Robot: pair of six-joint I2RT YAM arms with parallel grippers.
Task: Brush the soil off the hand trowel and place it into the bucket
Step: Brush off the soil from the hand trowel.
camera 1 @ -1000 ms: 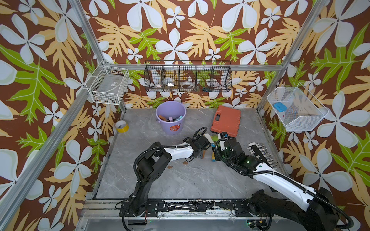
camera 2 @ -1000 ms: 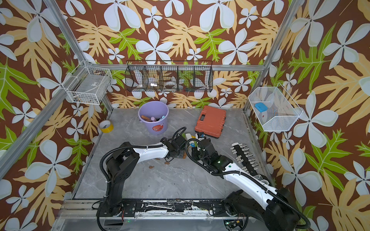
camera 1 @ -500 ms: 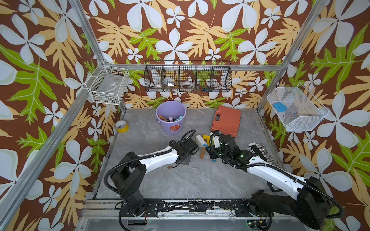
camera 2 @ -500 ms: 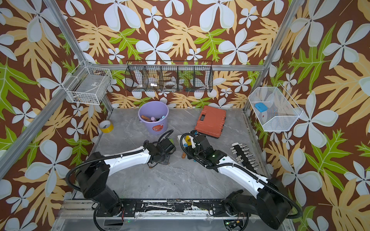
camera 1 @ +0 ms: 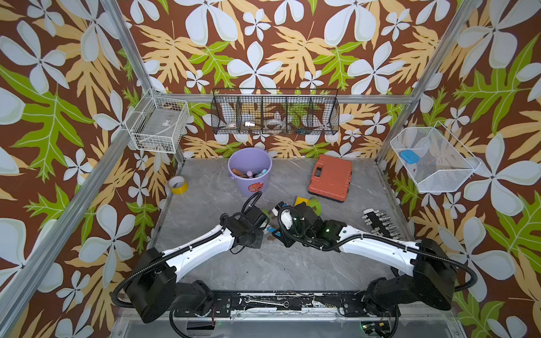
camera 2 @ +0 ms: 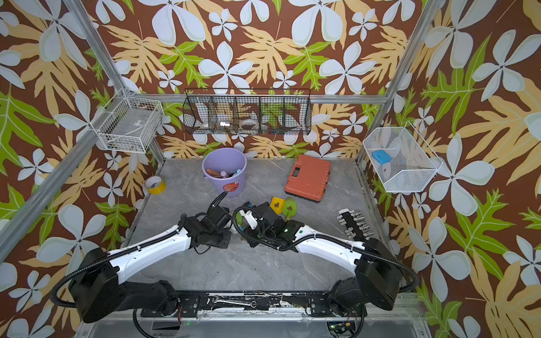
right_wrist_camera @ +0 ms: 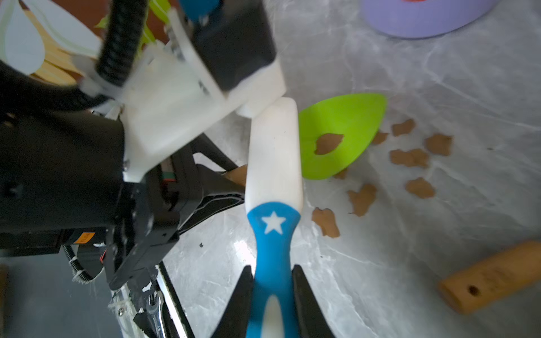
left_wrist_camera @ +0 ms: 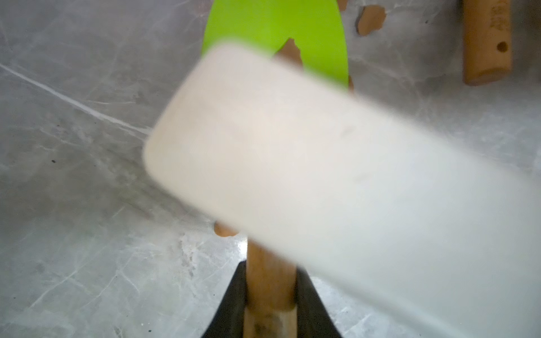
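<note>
- Grey marbled worktop (camera 1: pixel 278 269), boxed in by leaf-and-flower wallpaper, and both arms are down low in the middle of it.
- Left pincer (left_wrist_camera: pixel 270 272) is clamped tight on the wooden handle of the hand trowel (left_wrist_camera: pixel 263 26), and the bright green blade points straight out ahead of the jaws.
- Right pincer (right_wrist_camera: pixel 272 269) is closed hard on the blue, star-marked handle of the brush (right_wrist_camera: pixel 273 155). Its white head reaches forward and crosses above the trowel's neck, just behind the blade.
- From the left wrist view that brush head is a pale blur right over the trowel. Whether the bristles touch it, I cannot tell.
- Soil (right_wrist_camera: pixel 328 143): one brown clump sits on the blade, and a scatter more lies on the worktop just beside and beyond the tip.
- Bucket (camera 1: pixel 249 172) stands upright at the back, near the left wrist but apart from the trowel, with coloured handles showing inside.
- Left arm (camera 1: pixel 199 247) stretches from its base at the near edge diagonally in toward centre, forearm low.
- Right arm (camera 1: pixel 377 248) mirrors it from the opposite side, wrist bent so the two pincers meet almost head to head.
- Spare wooden handle (right_wrist_camera: pixel 491 275) lies flat on the worktop near the clumps.
- Orange-red tool case (camera 1: pixel 330 181) and yellow tape roll (camera 1: pixel 177 185) sit well apart at the back, one either side of the bucket.
</note>
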